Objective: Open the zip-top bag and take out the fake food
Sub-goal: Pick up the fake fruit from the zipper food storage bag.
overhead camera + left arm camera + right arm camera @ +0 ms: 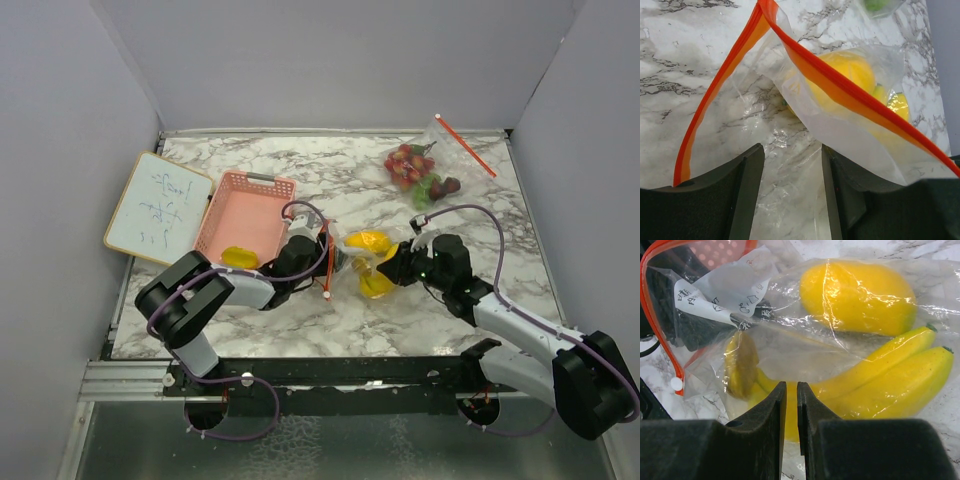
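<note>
The zip-top bag (362,258) lies mid-table, clear with an orange zip strip (715,90) that gapes in a V. Yellow fake food sits inside: a rounded yellow piece (857,295) and bananas (890,375). My left gripper (792,150) is at the bag's mouth, open, with clear film lying between its fingers and one zip edge draped over the right finger (850,200). From the other end, my right gripper (791,385) is nearly shut over the bananas, holding nothing. In the top view the left gripper (328,255) and right gripper (392,268) flank the bag.
A pink slotted basket (250,190) stands left of the bag, with one yellow piece (238,257) in its near corner. A small whiteboard (158,207) leans at the far left. A second bag (425,170) of red and green pieces lies at the back right.
</note>
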You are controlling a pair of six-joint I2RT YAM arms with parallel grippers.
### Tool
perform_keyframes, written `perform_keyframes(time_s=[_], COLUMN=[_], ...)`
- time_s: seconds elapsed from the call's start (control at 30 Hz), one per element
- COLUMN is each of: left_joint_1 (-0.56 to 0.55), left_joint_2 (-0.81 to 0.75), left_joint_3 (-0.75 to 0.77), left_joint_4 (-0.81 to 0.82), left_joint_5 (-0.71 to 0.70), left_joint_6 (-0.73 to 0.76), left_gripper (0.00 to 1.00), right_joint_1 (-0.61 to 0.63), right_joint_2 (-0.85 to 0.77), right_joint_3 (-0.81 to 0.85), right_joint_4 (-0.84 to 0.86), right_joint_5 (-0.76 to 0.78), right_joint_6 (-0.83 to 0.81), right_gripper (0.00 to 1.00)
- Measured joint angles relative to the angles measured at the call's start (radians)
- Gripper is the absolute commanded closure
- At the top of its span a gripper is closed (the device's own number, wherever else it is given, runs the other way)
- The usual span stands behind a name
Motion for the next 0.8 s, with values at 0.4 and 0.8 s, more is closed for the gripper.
perform_keyframes(time_s=[0.4,0.8], left_joint_1=[-0.002,-0.004], left_joint_2=[0.055,0.111], left_joint_3=[0.026,0.057], left_joint_4=[0.068,0.074], left_joint_5=[-0.016,-0.014], left_joint_6=[-0.068,-0.072], left_gripper=[0.43,0.42], right_joint_1=[-0.003,-0.069], right_joint_2=[0.002,0.37], right_joint_3=[0.038,0.41], right_joint_4=[-0.045,-0.114], right_joint_5=[0.078,0.179], right_joint_6=[0.004,0.011], right_gripper=[0.77,0.76])
